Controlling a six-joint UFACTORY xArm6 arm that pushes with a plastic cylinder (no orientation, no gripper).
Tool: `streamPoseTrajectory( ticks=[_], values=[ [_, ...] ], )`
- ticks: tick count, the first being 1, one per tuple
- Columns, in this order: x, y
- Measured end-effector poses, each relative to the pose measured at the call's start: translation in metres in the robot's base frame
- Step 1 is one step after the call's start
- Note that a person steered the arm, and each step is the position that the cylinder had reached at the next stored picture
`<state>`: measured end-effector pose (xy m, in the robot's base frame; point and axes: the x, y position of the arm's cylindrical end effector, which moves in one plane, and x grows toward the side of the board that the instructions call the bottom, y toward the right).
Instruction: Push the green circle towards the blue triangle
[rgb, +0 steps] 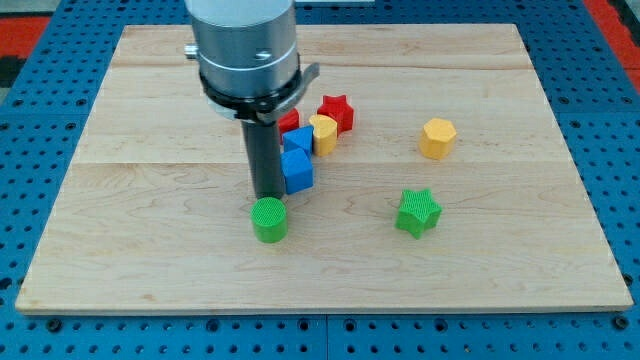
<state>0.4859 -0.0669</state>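
Observation:
The green circle (269, 220) lies left of the board's middle, toward the view's bottom. My tip (267, 196) stands right at its top edge, touching it or nearly so. Just right of the rod is a blue block (298, 171) that looks like a cube. Above that is a second blue block (299, 140), which looks like the blue triangle and is partly hidden by the rod and its neighbours. The circle is below and slightly left of both blue blocks.
A small red block (290, 120), a yellow block (323, 132) and a red star (337, 111) cluster by the blue blocks. A yellow hexagon (437, 138) lies to the right and a green star (418, 212) to the lower right. The wooden board (150, 250) rests on a blue pegboard.

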Motion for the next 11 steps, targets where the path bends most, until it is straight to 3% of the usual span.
streamPoseTrajectory(
  ticks=[1, 3, 4, 6, 8, 11],
  values=[
    [-0.003, -0.014],
    [0.048, -0.065],
    [0.065, -0.044],
    [0.059, -0.005],
    [0.024, 0.034],
    [-0.001, 0.057]
  ],
)
